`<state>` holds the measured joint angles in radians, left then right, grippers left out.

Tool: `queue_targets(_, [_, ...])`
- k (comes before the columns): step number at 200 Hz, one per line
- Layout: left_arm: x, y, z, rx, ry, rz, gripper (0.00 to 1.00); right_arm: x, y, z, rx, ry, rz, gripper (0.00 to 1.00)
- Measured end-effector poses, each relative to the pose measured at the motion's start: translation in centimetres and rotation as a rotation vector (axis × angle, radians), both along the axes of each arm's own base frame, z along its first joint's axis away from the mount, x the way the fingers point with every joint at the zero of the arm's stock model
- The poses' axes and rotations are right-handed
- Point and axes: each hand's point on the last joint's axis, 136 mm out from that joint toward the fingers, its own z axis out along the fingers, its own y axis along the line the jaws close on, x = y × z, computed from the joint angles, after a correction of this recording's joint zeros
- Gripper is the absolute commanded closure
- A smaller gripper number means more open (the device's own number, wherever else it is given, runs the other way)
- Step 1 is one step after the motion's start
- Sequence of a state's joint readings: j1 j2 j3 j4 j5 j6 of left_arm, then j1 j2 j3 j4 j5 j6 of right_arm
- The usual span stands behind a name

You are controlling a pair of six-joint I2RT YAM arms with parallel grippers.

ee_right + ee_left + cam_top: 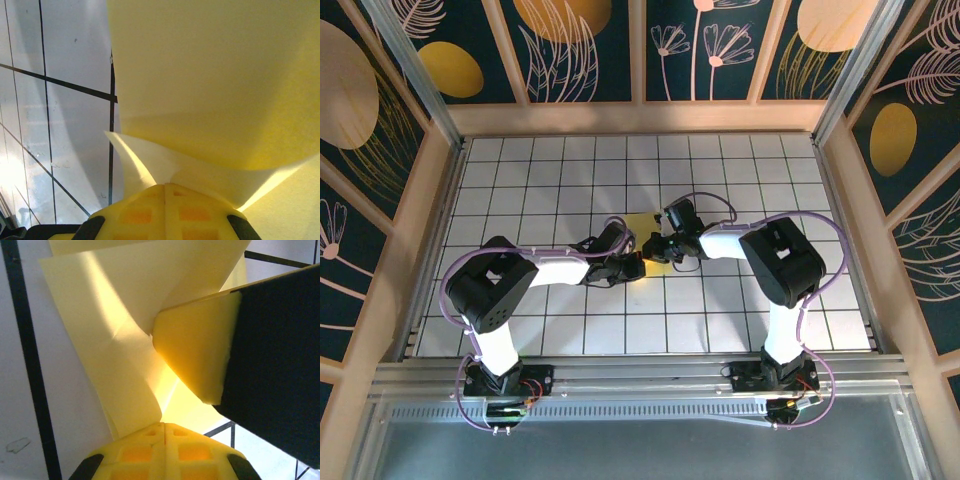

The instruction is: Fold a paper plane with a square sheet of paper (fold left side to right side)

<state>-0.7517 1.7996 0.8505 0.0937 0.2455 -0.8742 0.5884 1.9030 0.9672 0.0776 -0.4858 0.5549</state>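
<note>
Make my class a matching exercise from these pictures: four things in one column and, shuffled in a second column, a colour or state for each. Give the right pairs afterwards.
Column A
1. sheet of paper
2. left gripper
3. table
4. wall panels

Column B
a. white with black grid lines
b. shut, pinching the yellow sheet
c. dark, painted with golden ovals
d. yellow, creased and bent

Pairs: 1-d, 2-b, 3-a, 4-c

Paper (643,228) between left pincer (165,427) and right pincer (165,187).
</note>
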Motion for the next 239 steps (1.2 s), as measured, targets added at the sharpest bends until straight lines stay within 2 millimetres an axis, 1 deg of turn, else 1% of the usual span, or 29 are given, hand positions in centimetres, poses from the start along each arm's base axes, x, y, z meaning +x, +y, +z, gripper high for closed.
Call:
queue_targets(51, [0.1, -0.1, 0.0, -0.004, -0.003, 0.005, 0.99, 0.3, -0.5, 0.0, 0.012, 0.013, -0.009, 1.00])
queue_targets(121, [0.4, -0.3, 0.0, -0.012, -0.010, 0.008, 0.99, 2.6, -2.9, 0.0, 0.035, 0.018, -0.078, 1.00])
queue_targets(151, [0.4, -0.3, 0.0, -0.013, -0.011, 0.008, 0.99, 3.4, -3.6, 0.0, 0.039, 0.014, -0.100, 1.00])
queue_targets(219, [0.5, -0.4, 0.0, -0.016, -0.014, 0.008, 0.99, 4.0, -4.4, 0.0, 0.080, 0.034, -0.106, 1.00])
queue_targets(239, [0.5, -0.4, 0.0, -0.017, -0.014, 0.008, 0.99, 4.6, -5.0, 0.1, 0.083, 0.026, -0.121, 1.00])
